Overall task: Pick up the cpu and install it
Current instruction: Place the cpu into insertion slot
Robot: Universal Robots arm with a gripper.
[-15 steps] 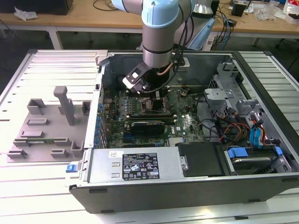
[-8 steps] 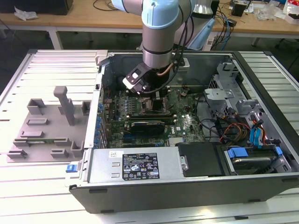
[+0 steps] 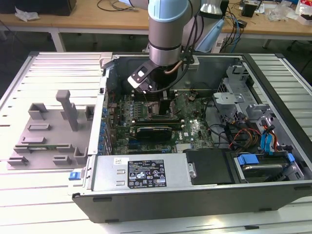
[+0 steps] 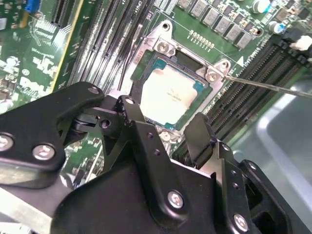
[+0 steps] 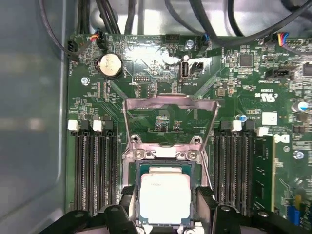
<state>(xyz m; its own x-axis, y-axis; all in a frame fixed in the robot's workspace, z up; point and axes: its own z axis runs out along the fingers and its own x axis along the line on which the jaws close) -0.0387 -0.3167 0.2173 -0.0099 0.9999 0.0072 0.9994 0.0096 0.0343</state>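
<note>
The cpu [image 5: 165,197] [image 4: 170,95] is a silver-topped square chip with a greenish rim. It lies level in the metal-framed socket [image 5: 168,153] on the green motherboard [image 3: 195,129]. The socket's load plate [image 5: 170,105] stands raised beyond it. My gripper [image 5: 165,207] [image 4: 163,122] [image 3: 156,97] reaches down into the open computer case. One black finger [image 5: 129,202] stands beside one edge of the chip and another finger [image 5: 204,202] beside the opposite edge, so it is part open around the chip.
Memory slots [image 5: 95,170] flank the socket on both sides, and a thin metal lever [image 4: 268,87] sticks out beside it. Cables and drive bays [image 3: 253,136] fill the case on the exterior view's right. A grey fixture [image 3: 53,131] sits on the table at the exterior view's left.
</note>
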